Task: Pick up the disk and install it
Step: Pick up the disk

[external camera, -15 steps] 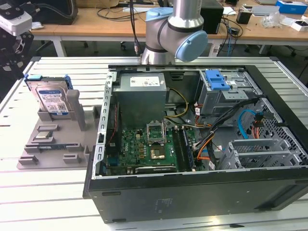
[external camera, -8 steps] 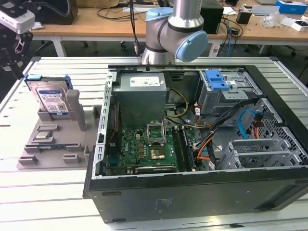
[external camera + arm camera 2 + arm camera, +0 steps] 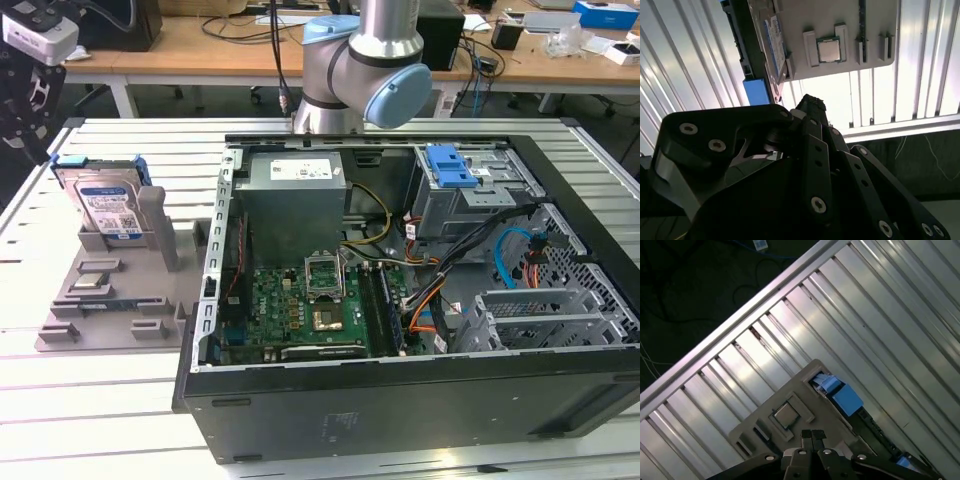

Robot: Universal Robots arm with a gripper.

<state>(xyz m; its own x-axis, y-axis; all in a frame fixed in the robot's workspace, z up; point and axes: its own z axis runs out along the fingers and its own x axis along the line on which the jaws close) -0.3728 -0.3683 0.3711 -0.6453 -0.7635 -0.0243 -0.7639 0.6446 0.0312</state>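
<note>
gripper (image 3: 812, 434) seen closed on nothing, held over grey fixture (image 3: 835, 425); its body cut off | disk (image 3: 105, 205) stood on edge in fixture; top edge left free; lower part hidden by slot | open computer case (image 3: 420, 400) set just beside fixture

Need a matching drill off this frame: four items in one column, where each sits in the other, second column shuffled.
Things:
1. disk
2. power-supply box
3. blue latch
4. processor chip

Places:
A. on the drive cage inside the case
B. flat in a pocket of the grey fixture
C. upright in the grey fixture, outside the case
D. inside the case, at its far wall next to the green motherboard

Pairs: 1-C, 2-D, 3-A, 4-B
</note>
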